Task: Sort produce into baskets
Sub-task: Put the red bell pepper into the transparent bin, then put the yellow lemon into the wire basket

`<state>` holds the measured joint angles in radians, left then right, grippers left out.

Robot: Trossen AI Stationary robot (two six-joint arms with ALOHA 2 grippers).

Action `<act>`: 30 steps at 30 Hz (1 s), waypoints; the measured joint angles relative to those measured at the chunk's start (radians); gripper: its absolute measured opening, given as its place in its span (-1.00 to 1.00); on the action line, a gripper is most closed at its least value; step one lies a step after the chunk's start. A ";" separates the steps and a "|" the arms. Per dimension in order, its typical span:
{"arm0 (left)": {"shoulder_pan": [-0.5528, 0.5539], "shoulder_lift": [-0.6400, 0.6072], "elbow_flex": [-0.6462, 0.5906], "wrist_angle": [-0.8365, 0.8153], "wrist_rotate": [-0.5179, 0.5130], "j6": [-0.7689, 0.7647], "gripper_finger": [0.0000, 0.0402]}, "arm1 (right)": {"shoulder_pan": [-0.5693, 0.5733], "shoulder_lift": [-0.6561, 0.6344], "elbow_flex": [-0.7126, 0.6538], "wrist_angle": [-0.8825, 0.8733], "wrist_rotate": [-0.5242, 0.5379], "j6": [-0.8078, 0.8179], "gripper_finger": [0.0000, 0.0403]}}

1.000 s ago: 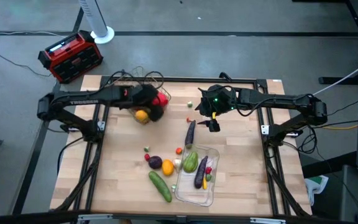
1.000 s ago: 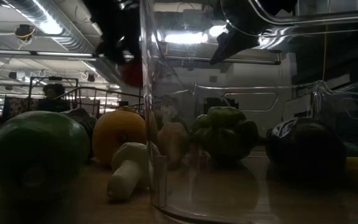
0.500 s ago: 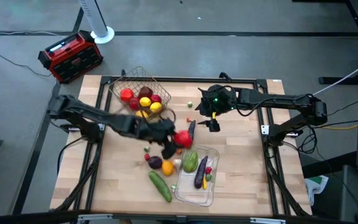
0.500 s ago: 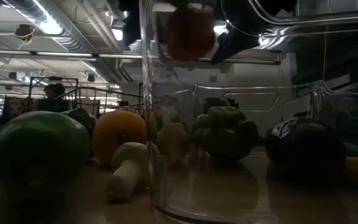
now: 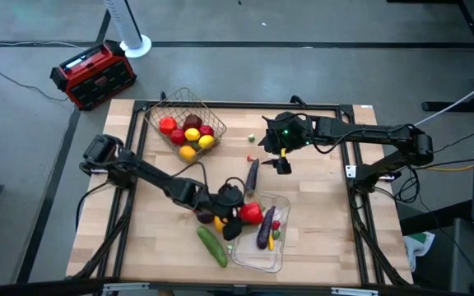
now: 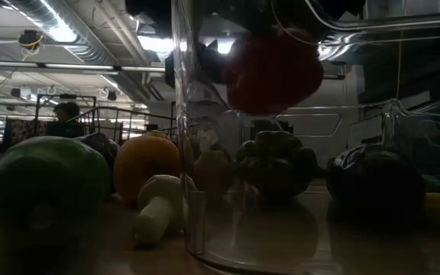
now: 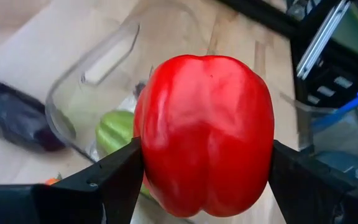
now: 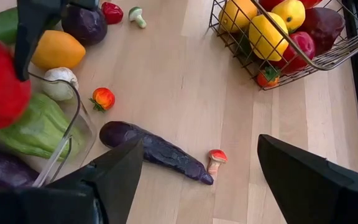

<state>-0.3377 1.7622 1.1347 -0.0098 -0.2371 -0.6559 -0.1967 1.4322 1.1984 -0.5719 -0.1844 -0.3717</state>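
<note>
1. Nearest, the left hand (image 5: 249, 213) grips a glossy, lobed red pepper (image 7: 205, 134) over the clear plastic tray's (image 5: 280, 259) rim; a ribbed green squash (image 8: 35, 129) lies inside.
2. A smooth purple eggplant (image 8: 156, 151) lies on the wooden surface (image 5: 311, 205).
3. Farther, the right hand (image 5: 281, 161) hovers, fingers spread, empty.
4. Farthest, the wire basket (image 5: 156, 117) holds round fruits.

Green squash (image 7: 118, 130) half-hidden behind pepper (image 7: 205, 134)

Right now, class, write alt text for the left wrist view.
The left gripper holds a red pepper between its two dark fingers, above the clear plastic tray. A green squash lies in the tray.
</note>
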 joint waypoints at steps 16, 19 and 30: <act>0.020 -0.010 0.000 -0.041 0.099 0.060 0.86 | 0.000 0.000 0.000 0.000 0.000 0.000 0.55; 0.038 -0.055 0.000 -0.102 0.166 0.059 0.85 | 0.000 0.000 0.000 -0.001 0.000 0.000 0.55; 0.036 -0.154 0.000 -0.239 0.211 0.070 0.86 | 0.000 0.000 0.000 -0.002 0.000 0.000 0.55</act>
<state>-0.3014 1.6077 1.1347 -0.2490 -0.0265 -0.5864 -0.1963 1.4322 1.1984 -0.5739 -0.1841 -0.3716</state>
